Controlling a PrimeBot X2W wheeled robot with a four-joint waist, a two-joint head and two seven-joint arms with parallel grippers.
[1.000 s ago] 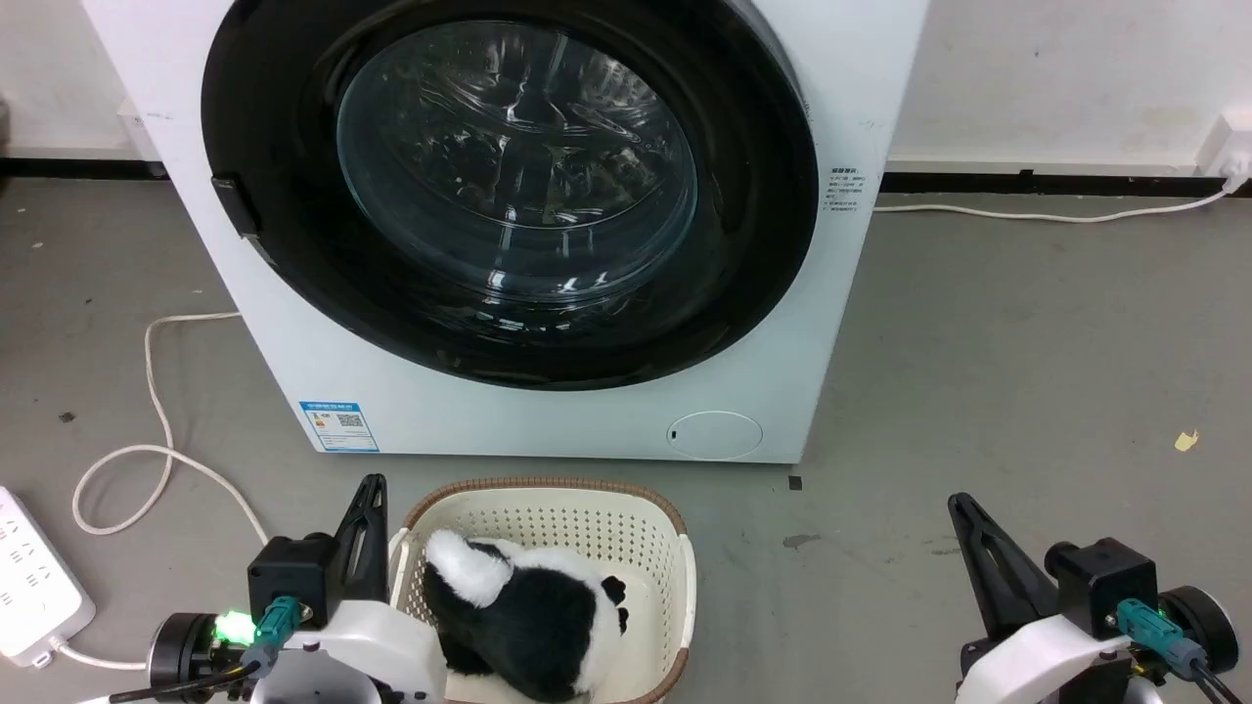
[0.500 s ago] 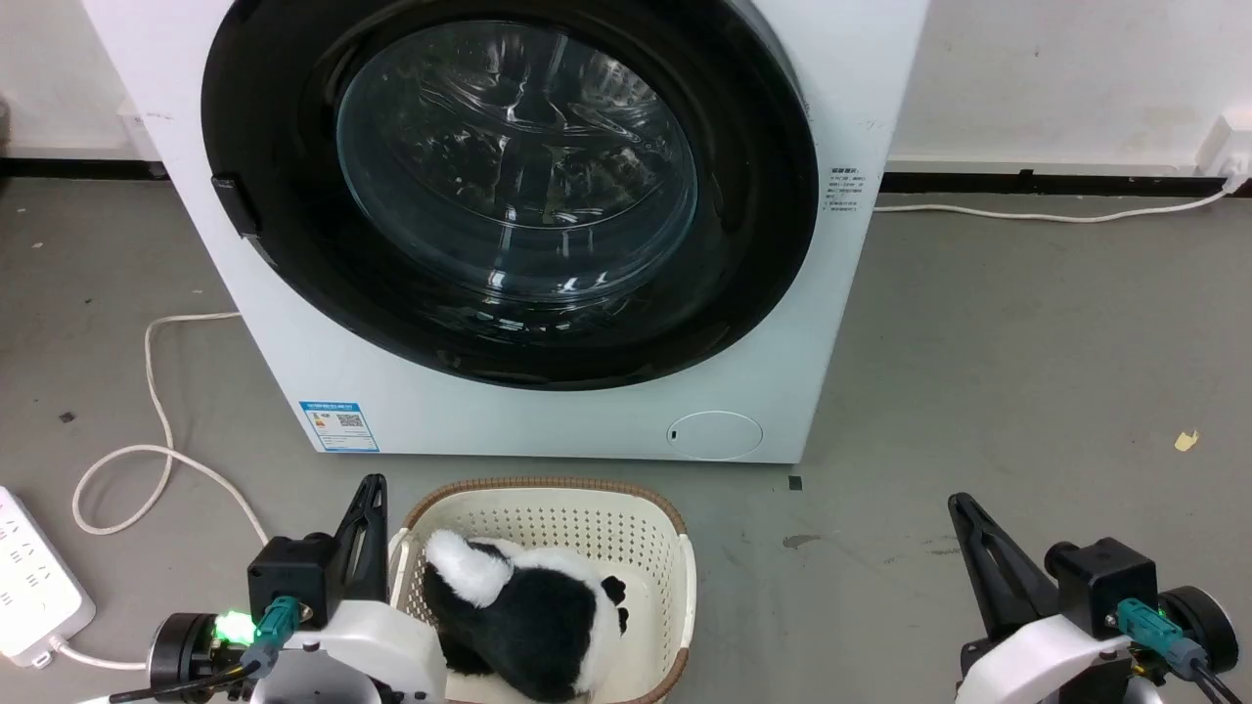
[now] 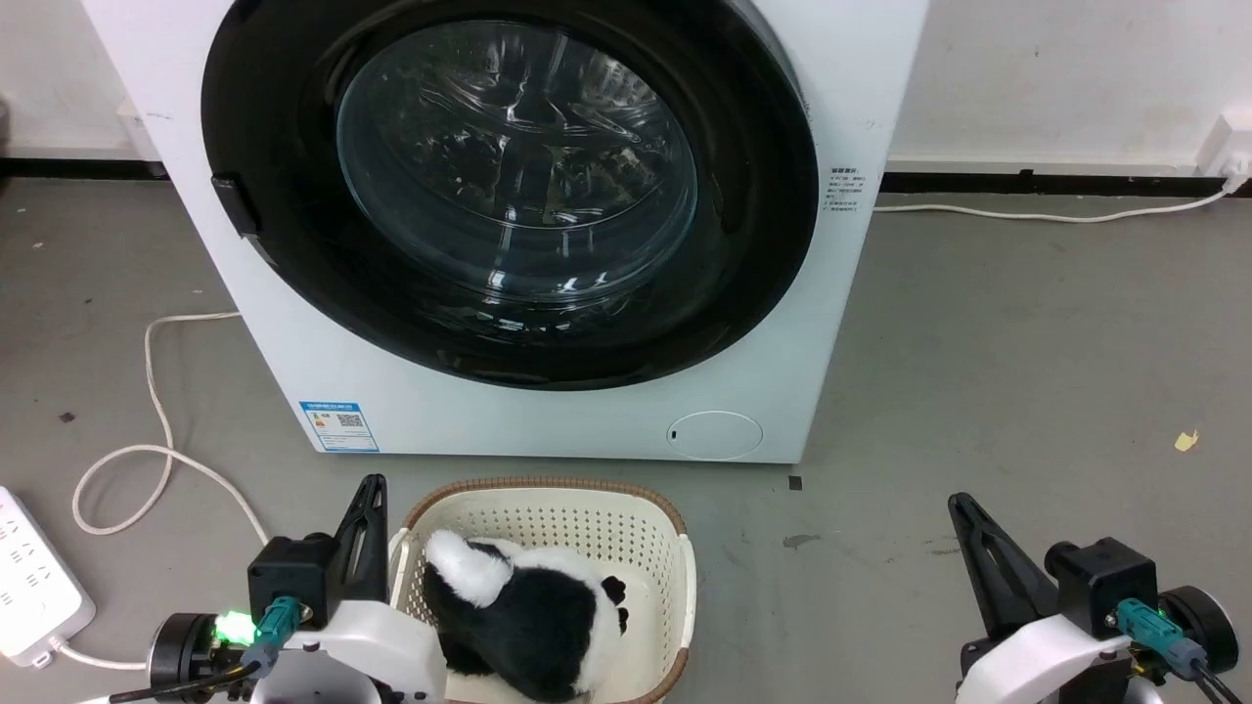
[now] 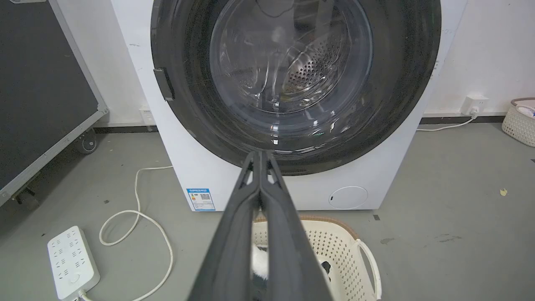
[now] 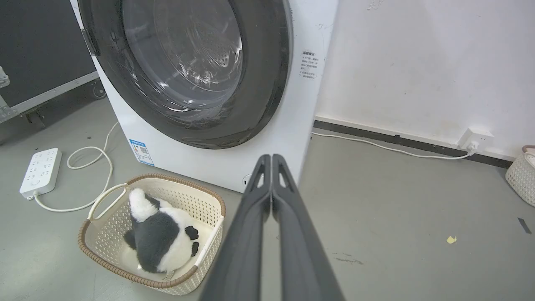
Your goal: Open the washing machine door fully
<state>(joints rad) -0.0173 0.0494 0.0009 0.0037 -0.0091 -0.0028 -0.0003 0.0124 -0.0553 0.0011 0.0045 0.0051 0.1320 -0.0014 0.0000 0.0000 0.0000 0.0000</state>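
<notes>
**Reporter:** Where to take hold?
**Photographer:** Judging by the dark tab [image 3: 231, 207] at the ring's left edge, there. The washing machine door [image 3: 516, 166], shut, fills upper centre: probably heavy, stiff-hinged, glossy, slippery.
**Reporter:** The grippers?
**Photographer:** Left gripper [image 4: 259, 155], lower left, fingers pressed together; right gripper [image 5: 271, 158], lower right, likewise. Grey floor [image 3: 1027, 372] carries a cable [image 3: 150, 376] at left, a basket [image 3: 548, 483] at centre; white wall [image 3: 1056, 78] behind.

You see a grey floor [image 3: 1027, 372] meeting a white wall [image 3: 1056, 68] with black skirting [image 3: 1076, 183]; on the left stands a dark wheeled case [image 4: 37, 83].
</notes>
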